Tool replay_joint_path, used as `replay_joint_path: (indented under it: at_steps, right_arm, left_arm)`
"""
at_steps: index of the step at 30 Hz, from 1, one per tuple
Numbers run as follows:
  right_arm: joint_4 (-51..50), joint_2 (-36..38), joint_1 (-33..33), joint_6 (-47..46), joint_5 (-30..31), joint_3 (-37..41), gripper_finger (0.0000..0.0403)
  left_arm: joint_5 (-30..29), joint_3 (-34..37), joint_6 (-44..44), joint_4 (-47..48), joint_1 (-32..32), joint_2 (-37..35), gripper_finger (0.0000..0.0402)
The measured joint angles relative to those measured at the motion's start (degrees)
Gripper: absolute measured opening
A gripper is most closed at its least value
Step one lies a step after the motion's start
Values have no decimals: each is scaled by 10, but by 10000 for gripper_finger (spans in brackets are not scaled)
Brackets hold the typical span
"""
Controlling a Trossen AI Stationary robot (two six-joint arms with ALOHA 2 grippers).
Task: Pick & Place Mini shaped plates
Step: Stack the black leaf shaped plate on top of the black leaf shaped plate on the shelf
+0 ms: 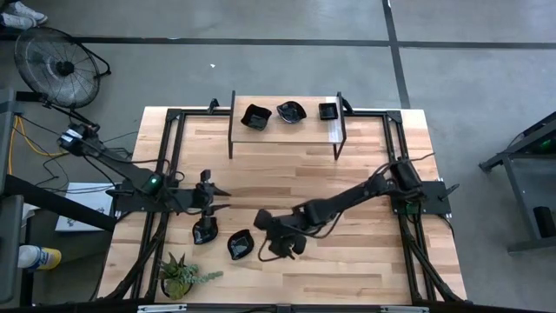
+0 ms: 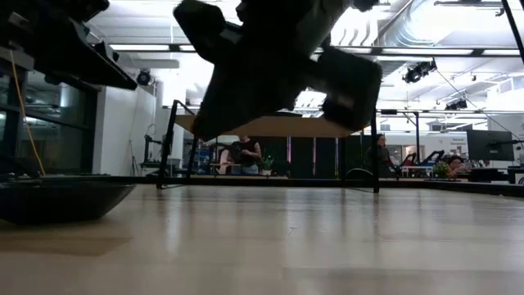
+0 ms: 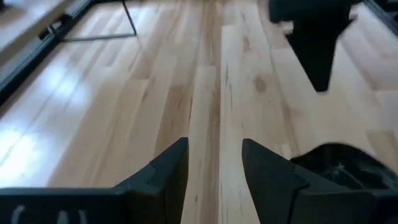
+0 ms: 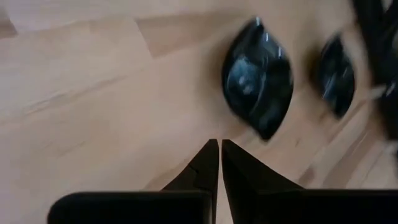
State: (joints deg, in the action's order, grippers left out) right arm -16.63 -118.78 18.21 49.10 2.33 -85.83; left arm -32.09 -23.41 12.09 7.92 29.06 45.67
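Grey concrete floor surrounds the wooden bench (image 1: 347, 174), with a fan (image 1: 61, 65) at the upper left of the high view. On a raised shelf (image 1: 287, 127) at top centre sit three black plates (image 1: 291, 112). Two more plates (image 1: 241, 244) lie lower centre, beside a potted plant (image 1: 180, 275). The left gripper (image 1: 217, 197) hovers with its fingers (image 3: 163, 180) spread apart, holding nothing. The right gripper (image 1: 259, 219) hangs just beside those plates, its fingers (image 4: 208, 165) pressed together, empty.
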Motion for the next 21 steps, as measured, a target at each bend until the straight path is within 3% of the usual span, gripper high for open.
replay_joint_path:
  at_steps: [5,15,21]
  right_arm:
    - [117,0,4,65,-26,50,26]
    - [242,0,-15,113,-94,105,126]
    - [351,-2,-35,129,-110,129,150]
  left_arm:
    - [-7,0,-3,-5,6,-10,147]
    - [-30,0,-9,-9,6,-13,147]
    - [-31,0,-9,-10,6,-13,147]
